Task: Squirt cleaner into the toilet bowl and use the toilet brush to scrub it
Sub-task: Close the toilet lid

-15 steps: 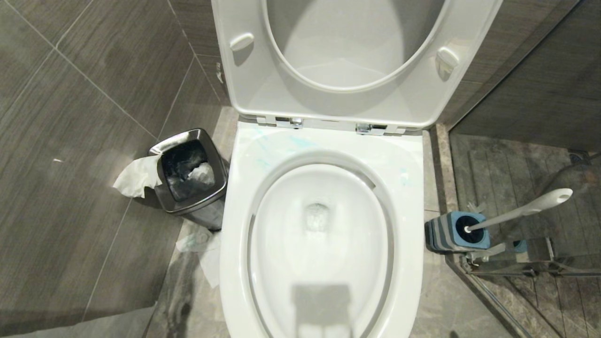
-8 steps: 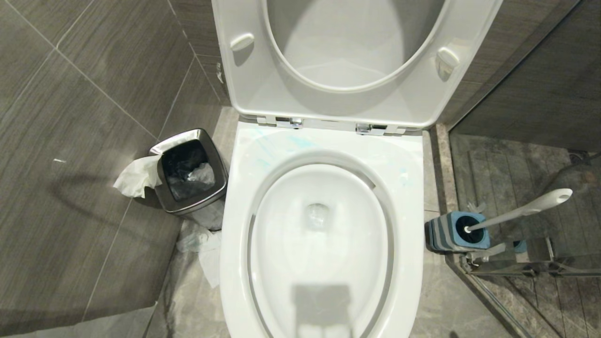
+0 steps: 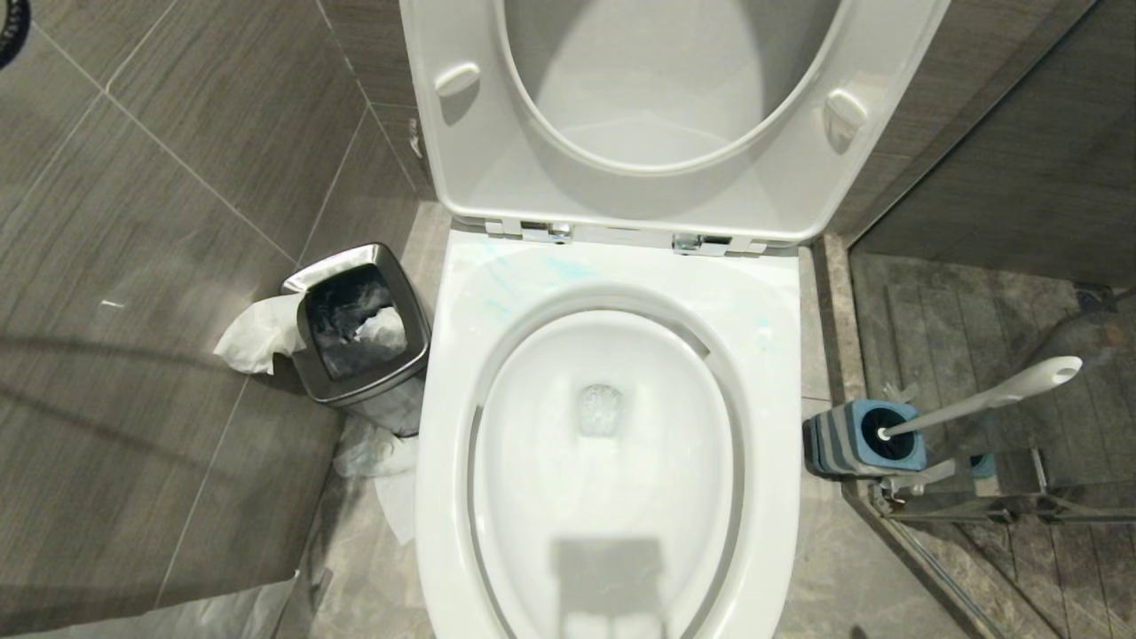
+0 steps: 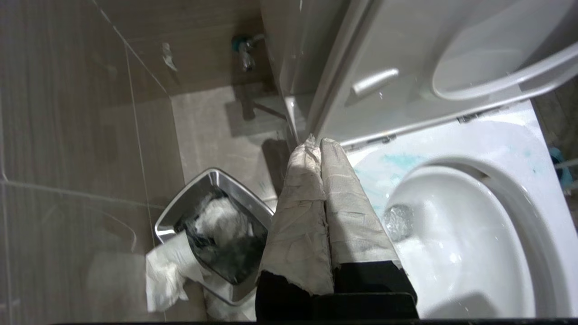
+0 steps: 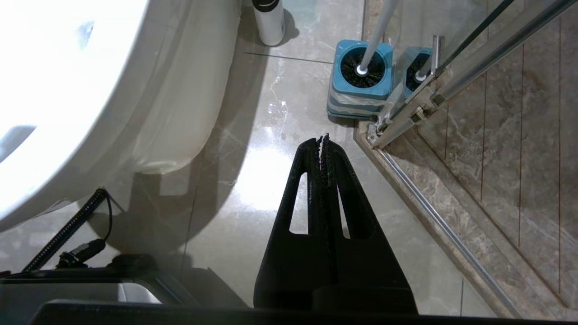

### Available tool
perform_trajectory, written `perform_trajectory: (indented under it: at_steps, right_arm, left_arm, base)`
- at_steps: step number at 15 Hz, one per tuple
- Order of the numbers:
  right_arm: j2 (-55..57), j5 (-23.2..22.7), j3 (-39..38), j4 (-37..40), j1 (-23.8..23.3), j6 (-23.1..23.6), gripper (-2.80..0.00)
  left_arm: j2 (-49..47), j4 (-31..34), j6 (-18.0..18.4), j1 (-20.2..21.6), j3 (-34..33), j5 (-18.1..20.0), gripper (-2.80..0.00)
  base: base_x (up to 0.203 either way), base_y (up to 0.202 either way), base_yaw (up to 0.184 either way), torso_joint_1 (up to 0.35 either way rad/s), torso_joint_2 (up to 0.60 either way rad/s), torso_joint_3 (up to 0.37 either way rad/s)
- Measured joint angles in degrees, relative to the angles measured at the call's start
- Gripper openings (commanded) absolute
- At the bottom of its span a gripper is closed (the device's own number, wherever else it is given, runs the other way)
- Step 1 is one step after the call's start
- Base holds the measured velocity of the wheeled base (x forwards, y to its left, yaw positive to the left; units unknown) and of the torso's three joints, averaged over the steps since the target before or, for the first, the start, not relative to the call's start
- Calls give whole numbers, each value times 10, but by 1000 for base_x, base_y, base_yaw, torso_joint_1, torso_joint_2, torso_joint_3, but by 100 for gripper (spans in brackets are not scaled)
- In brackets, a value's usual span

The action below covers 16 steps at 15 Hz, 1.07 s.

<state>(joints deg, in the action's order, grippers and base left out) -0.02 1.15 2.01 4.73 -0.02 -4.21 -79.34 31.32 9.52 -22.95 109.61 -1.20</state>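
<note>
The toilet bowl (image 3: 612, 497) fills the middle of the head view, seat and lid raised, with blue-green smears on its back rim (image 3: 532, 266). To its right the toilet brush (image 3: 994, 395) leans in a blue-and-grey striped holder (image 3: 852, 439) on the floor. My left gripper (image 4: 317, 142), its fingers wrapped in pale tape, is shut and empty. It points toward the gap between the bowl (image 4: 474, 253) and the bin. My right gripper (image 5: 324, 137) is shut and empty above the floor, just short of the holder (image 5: 359, 85) and the brush handle (image 5: 377, 31).
A square steel bin (image 3: 337, 266) with a black liner stands left of the toilet, white tissue (image 3: 257, 333) draped over its edge and more on the floor. A glass shower partition with a metal rail (image 3: 976, 510) stands right behind the holder. A white cylinder (image 5: 268, 20) stands by the toilet base.
Shadows have swept across the left wall tiles, and a dark edge has come into the head view's top left corner. Toilet, bin and brush have not moved.
</note>
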Motion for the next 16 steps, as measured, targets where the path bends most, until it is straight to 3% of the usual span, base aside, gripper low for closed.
perform_trajectory:
  at_steps: [5,6,7,9,12,16]
  right_arm:
    - [0,0,0,0,0,0,-280]
    - [0,0,0,0,0,0,-280]
    - [0,0,0,0,0,0,-280]
    - [0,0,0,0,0,0,-280]
    - [0,0,0,0,0,0,-280]
    - [0,0,0,0,0,0,-280]
  left_arm:
    - [26,3,-75,0,-48,5,-280]
    - [28,1,-104,1,-48,8,-280]
    - [28,0,-135,1,-48,21,-280]
    - [27,-2,-184,18,-43,82,-280]
    - [9,-53,-169,69,-51,165,-280]
    - [-47,-195,-155,89,-84,181,-280]
  base:
    - [0,0,0,0,0,0]
    - [0,0,0,0,0,0]
    - [0,0,0,0,0,0]
    - [0,0,0,0,0,0]
    - [0,0,0,0,0,0]
    - [0,0,0,0,0,0]
